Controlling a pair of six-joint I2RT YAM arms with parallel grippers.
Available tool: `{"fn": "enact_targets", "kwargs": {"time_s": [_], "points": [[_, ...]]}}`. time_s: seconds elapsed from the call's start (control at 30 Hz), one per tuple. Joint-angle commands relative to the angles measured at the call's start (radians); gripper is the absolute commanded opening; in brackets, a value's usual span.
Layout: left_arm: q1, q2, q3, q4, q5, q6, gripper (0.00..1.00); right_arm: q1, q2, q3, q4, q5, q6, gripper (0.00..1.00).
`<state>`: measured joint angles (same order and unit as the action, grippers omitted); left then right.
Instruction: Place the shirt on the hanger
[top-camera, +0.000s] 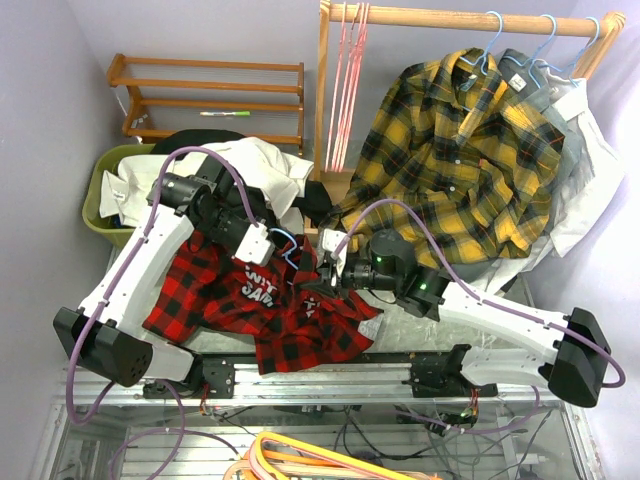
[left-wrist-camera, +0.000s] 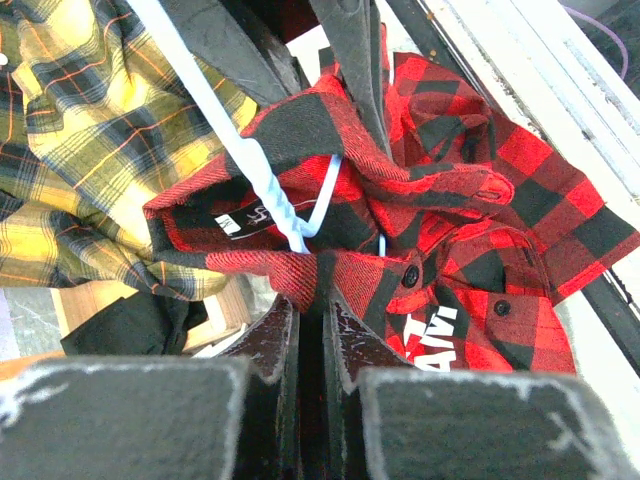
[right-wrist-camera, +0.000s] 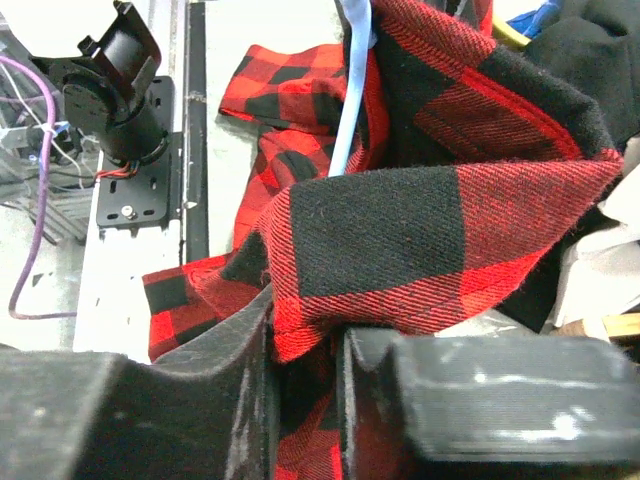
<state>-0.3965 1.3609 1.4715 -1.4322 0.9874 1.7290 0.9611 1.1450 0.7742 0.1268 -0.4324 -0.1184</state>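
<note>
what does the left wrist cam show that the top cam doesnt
Only the left wrist view: the twisted wire neck of the hanger at the collar of the shirt, the collar label, the black buttons, and the left gripper pinching red fabric.
Only the top view: both arms, the right gripper also at the shirt, the wooden rail, the pink hangers and the green bin.
Both: the shirt, the hanger and the yellow plaid shirt.
</note>
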Motion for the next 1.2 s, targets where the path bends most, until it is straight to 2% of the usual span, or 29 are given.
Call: {"fn": "enact_targets", "kwargs": {"time_s": [0.0, 0.03, 0.07, 0.23, 0.4, 0.43, 0.47, 0.5, 0.67, 0.87, 1.0, 1.17], "points": [[-0.012, -0.014, 0.008, -0.046, 0.07, 0.01, 0.07, -0.012, 0.043, 0.019, 0.036, 0.002, 0.005, 0.14], [-0.011, -0.014, 0.009, -0.048, 0.074, 0.009, 0.07, -0.011, 0.057, 0.031, 0.032, -0.002, 0.004, 0.04], [-0.01, -0.015, 0.01, -0.048, 0.077, 0.009, 0.07, -0.011, 0.071, 0.041, 0.032, -0.002, 0.005, 0.0], [-0.002, -0.02, 0.01, -0.024, 0.079, -0.021, 0.07, -0.011, 0.026, 0.003, 0.111, 0.098, 0.085, 0.0], [0.011, -0.021, 0.018, 0.08, 0.052, -0.183, 0.1, -0.015, -0.158, -0.128, 0.161, 0.237, 0.177, 0.0], [0.013, -0.018, 0.023, 0.085, 0.038, -0.198, 0.27, -0.019, -0.19, -0.145, 0.153, 0.25, 0.196, 0.0], [0.013, -0.014, 0.031, 0.089, 0.022, -0.216, 0.78, -0.024, -0.216, -0.158, 0.138, 0.261, 0.214, 0.0], [0.016, -0.009, 0.04, 0.099, 0.005, -0.248, 1.0, -0.027, -0.239, -0.165, 0.114, 0.273, 0.224, 0.0], [0.038, -0.004, 0.074, 0.183, -0.144, -0.448, 0.98, -0.029, -0.309, -0.162, -0.029, 0.32, 0.253, 0.0], [0.081, -0.008, 0.041, 0.329, -0.337, -0.674, 0.98, -0.029, -0.399, -0.164, -0.091, 0.283, 0.251, 0.0], [0.122, -0.009, 0.018, 0.297, -0.357, -0.653, 0.97, -0.027, -0.468, -0.152, -0.113, 0.188, 0.229, 0.0], [0.182, 0.004, 0.036, 0.168, -0.32, -0.526, 0.98, -0.025, -0.501, -0.114, -0.171, 0.184, 0.215, 0.0]]}}
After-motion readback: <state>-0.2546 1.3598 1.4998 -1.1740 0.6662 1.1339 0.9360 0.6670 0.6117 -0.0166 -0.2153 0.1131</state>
